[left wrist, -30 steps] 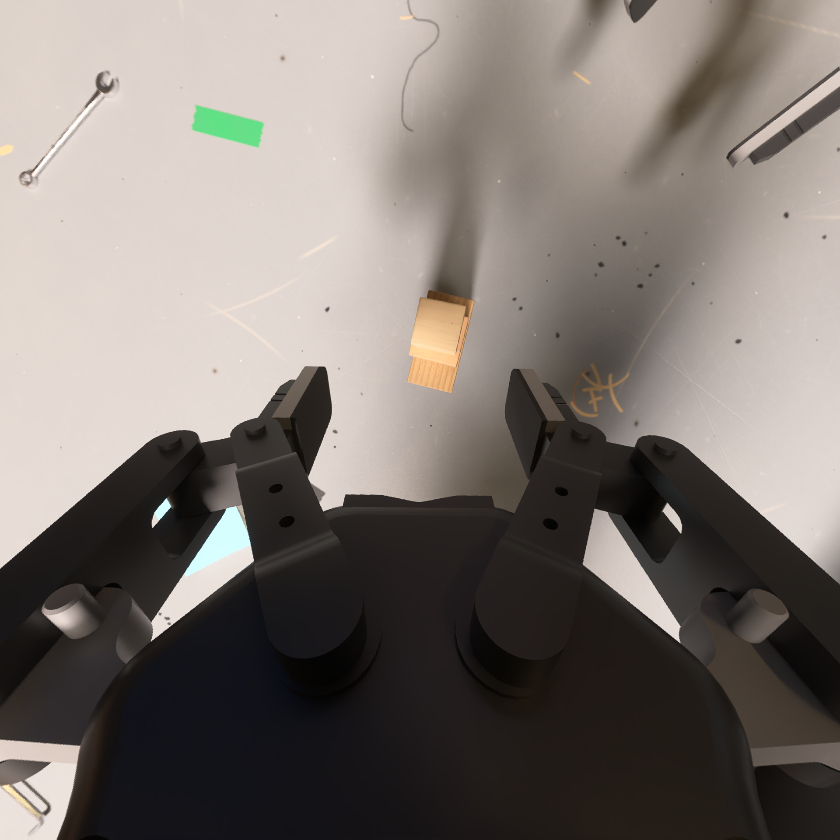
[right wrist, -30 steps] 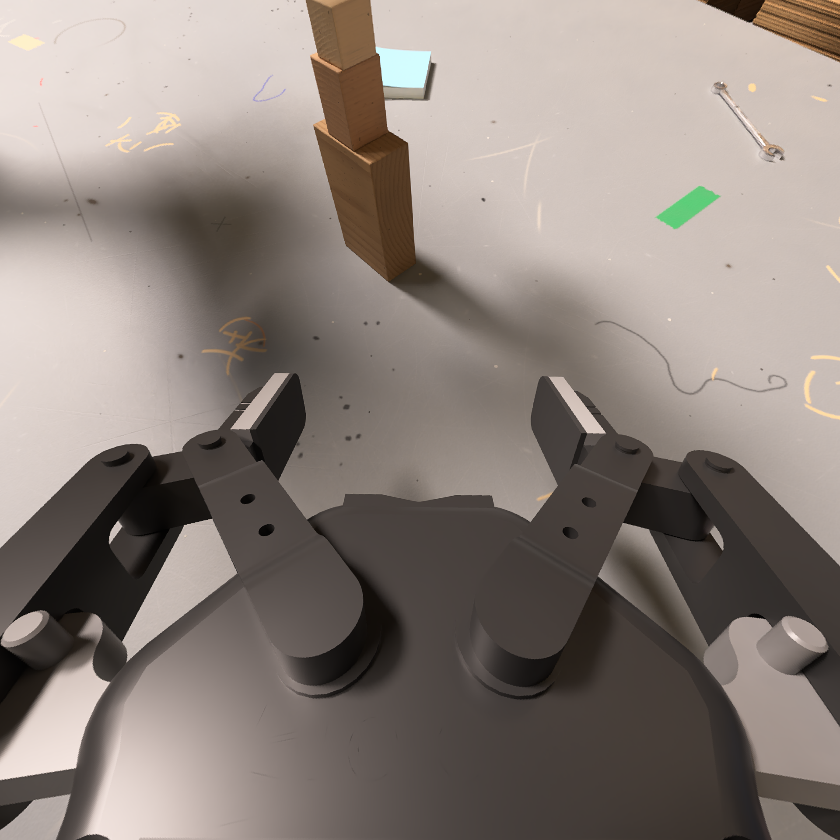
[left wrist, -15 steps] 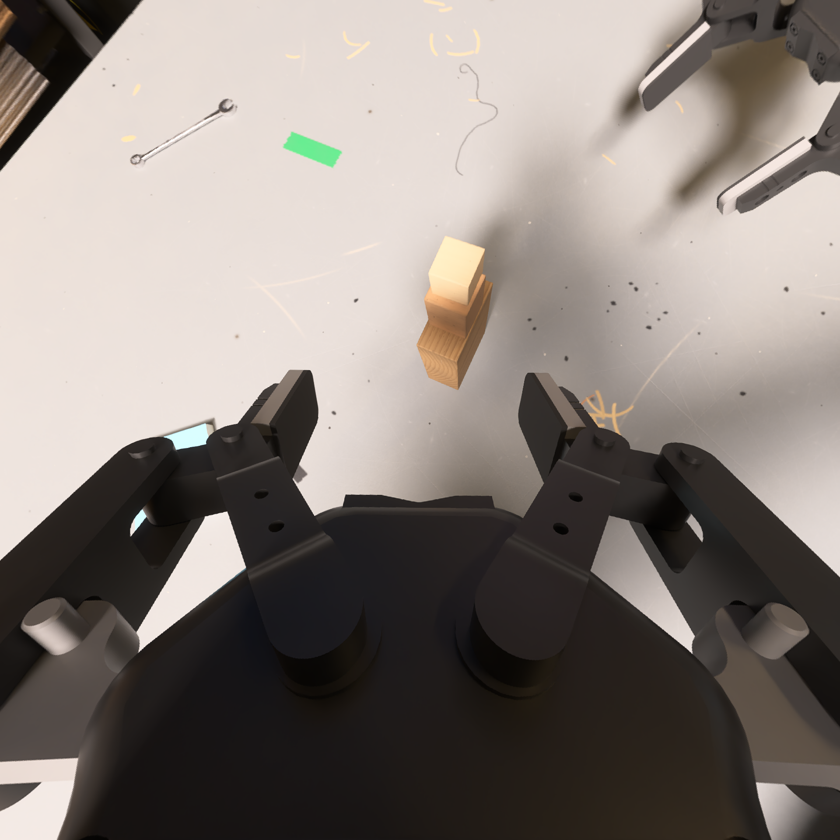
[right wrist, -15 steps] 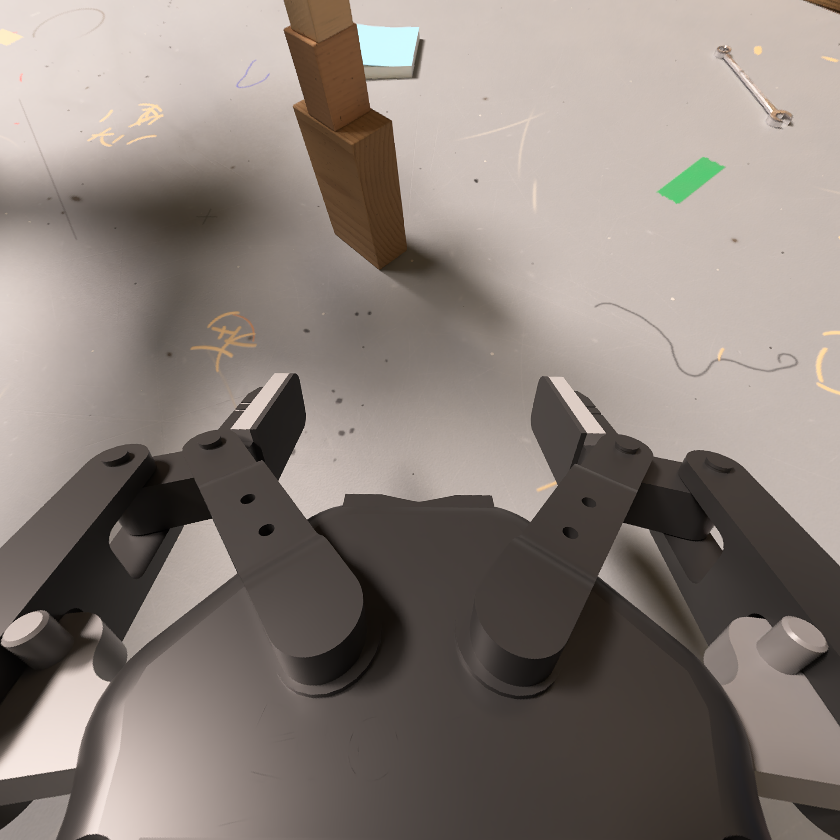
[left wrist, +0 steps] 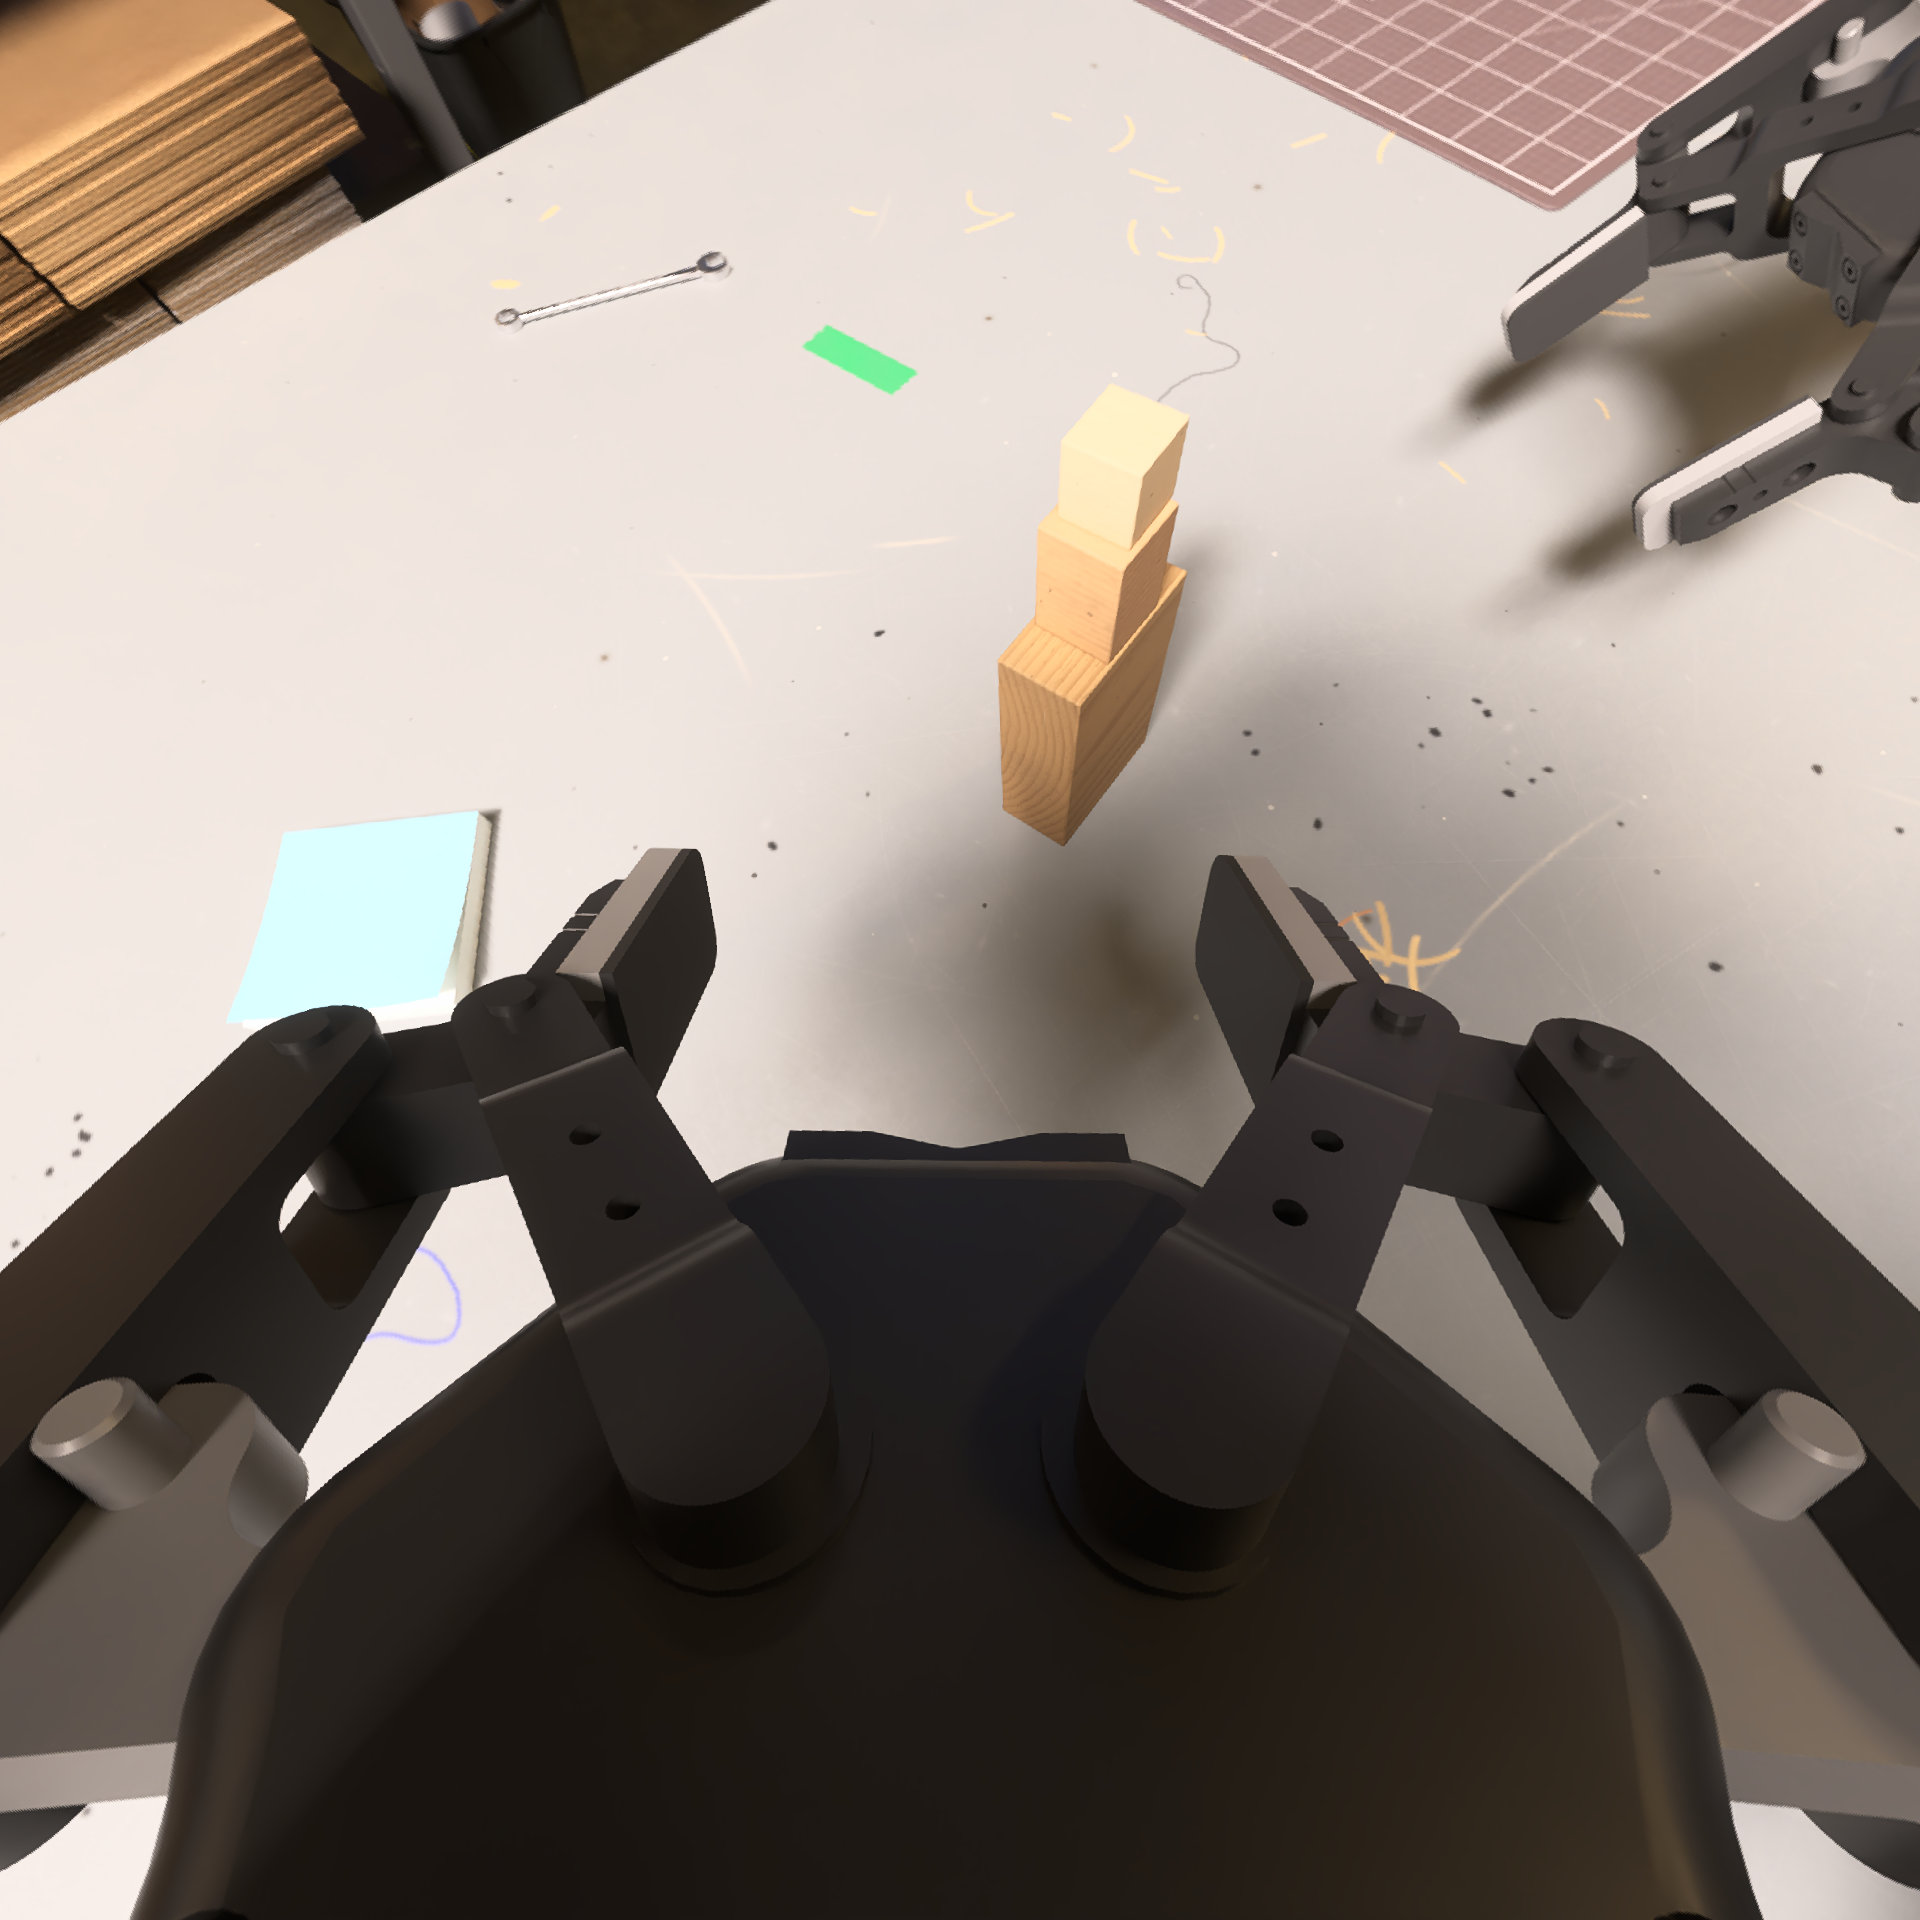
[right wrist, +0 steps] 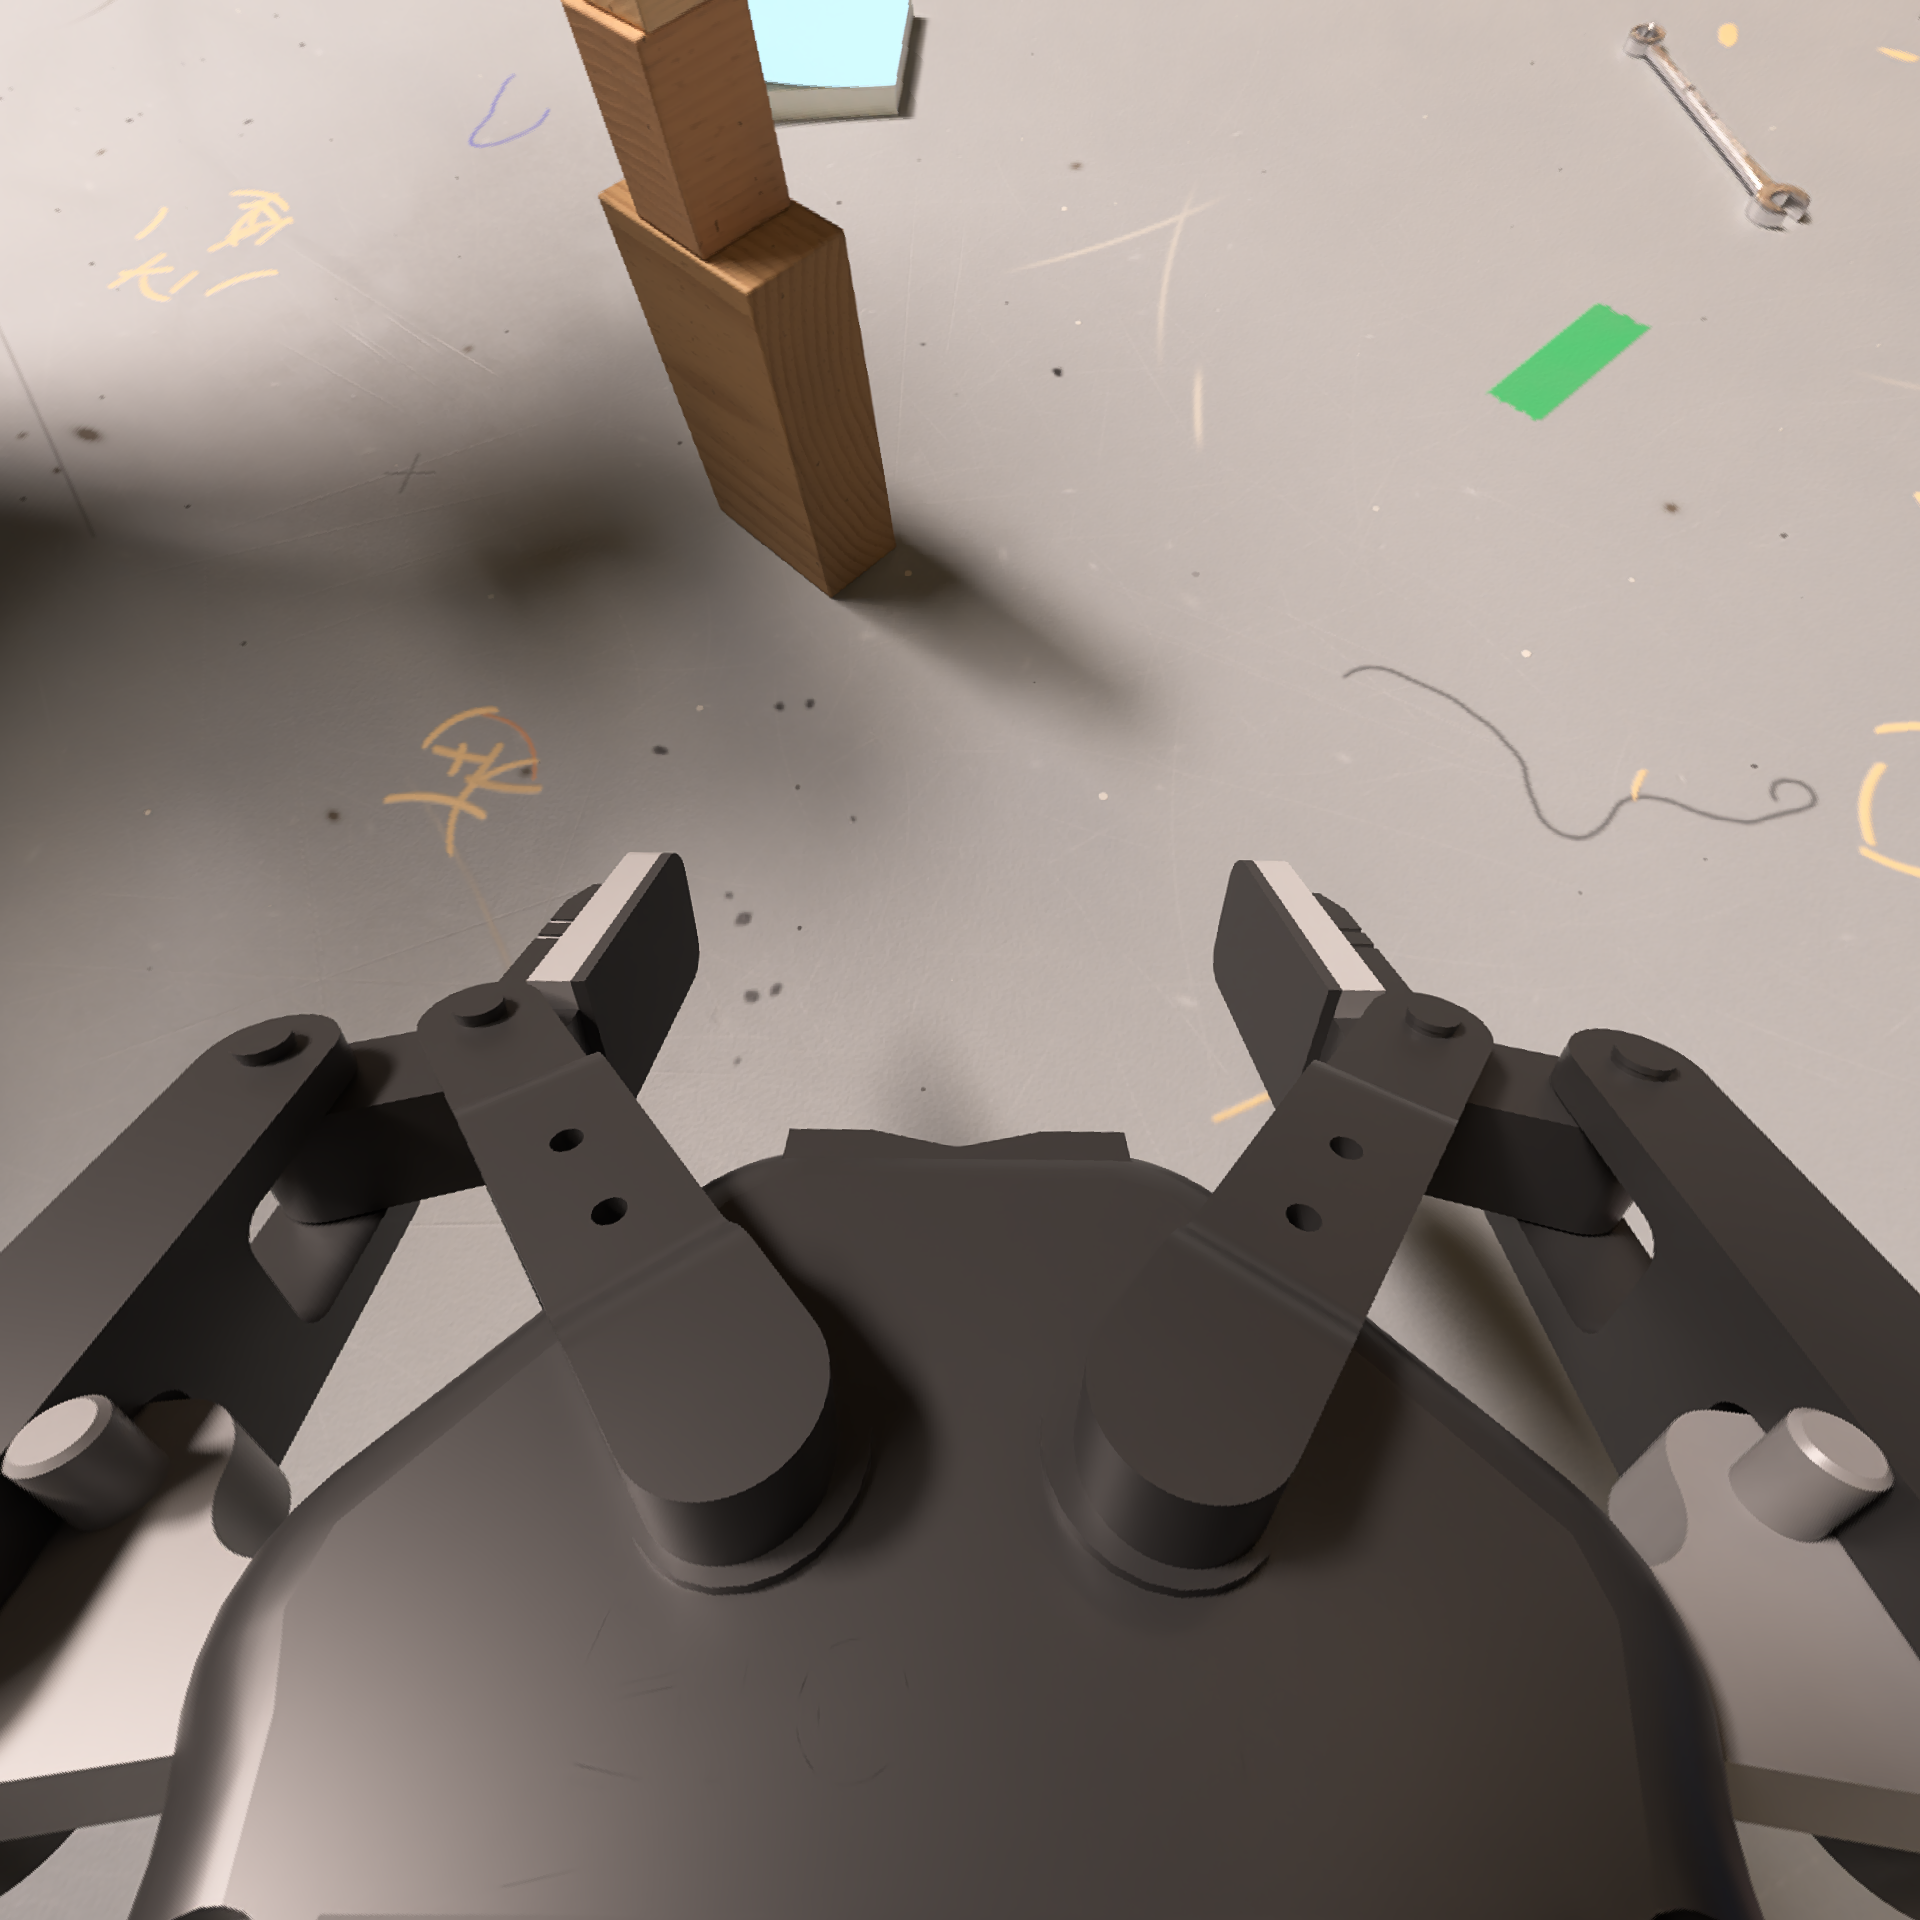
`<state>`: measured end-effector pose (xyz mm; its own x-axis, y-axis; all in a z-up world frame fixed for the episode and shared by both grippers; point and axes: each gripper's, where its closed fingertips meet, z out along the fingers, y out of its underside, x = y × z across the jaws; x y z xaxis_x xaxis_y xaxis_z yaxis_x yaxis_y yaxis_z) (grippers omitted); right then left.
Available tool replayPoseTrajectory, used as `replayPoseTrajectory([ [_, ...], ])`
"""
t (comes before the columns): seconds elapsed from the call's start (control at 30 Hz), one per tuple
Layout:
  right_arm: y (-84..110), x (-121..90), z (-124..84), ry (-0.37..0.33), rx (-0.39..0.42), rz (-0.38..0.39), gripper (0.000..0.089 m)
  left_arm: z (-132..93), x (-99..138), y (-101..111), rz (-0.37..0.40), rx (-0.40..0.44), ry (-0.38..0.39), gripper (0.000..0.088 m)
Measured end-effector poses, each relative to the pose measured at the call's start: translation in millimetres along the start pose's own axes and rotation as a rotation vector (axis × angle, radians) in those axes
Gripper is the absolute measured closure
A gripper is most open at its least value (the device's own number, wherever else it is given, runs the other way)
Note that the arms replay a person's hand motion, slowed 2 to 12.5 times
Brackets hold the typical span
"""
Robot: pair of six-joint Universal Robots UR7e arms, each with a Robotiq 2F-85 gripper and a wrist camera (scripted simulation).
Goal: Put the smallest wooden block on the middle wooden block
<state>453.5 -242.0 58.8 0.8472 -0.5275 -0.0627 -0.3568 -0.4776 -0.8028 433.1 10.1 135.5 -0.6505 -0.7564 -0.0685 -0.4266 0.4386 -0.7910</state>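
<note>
Three wooden blocks stand stacked as a tower on the grey table. The smallest block (left wrist: 1120,462) is on top of the middle block (left wrist: 1096,587), which rests on the largest block (left wrist: 1075,727). My left gripper (left wrist: 956,935) is open and empty, above and short of the tower. My right gripper (right wrist: 956,940) is open and empty, well short of the tower; it also shows at the far right of the left wrist view (left wrist: 1673,405). In the right wrist view the largest block (right wrist: 774,395) and middle block (right wrist: 691,114) show; the top block is mostly cut off.
A light blue notepad (left wrist: 364,914) lies left of my left gripper. A green tape strip (left wrist: 859,360) and a wrench (left wrist: 613,291) lie beyond the tower. A cutting mat (left wrist: 1507,73) is at the far right, cardboard (left wrist: 135,135) off the far left edge.
My left gripper has risen and pulled back from the tower, so more of the table shows. My right gripper has drifted slightly closer to the tower. The stack has not moved.
</note>
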Motion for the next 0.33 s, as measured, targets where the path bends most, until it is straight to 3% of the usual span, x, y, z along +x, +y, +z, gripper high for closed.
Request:
replayPoseTrajectory([
  [0.33, -6.2, 6.0, 5.5, 0.031, -0.027, 0.004, 0.0039, -13.3, -2.2, 29.6, -0.087, 0.087, -0.074, 0.0078],
])
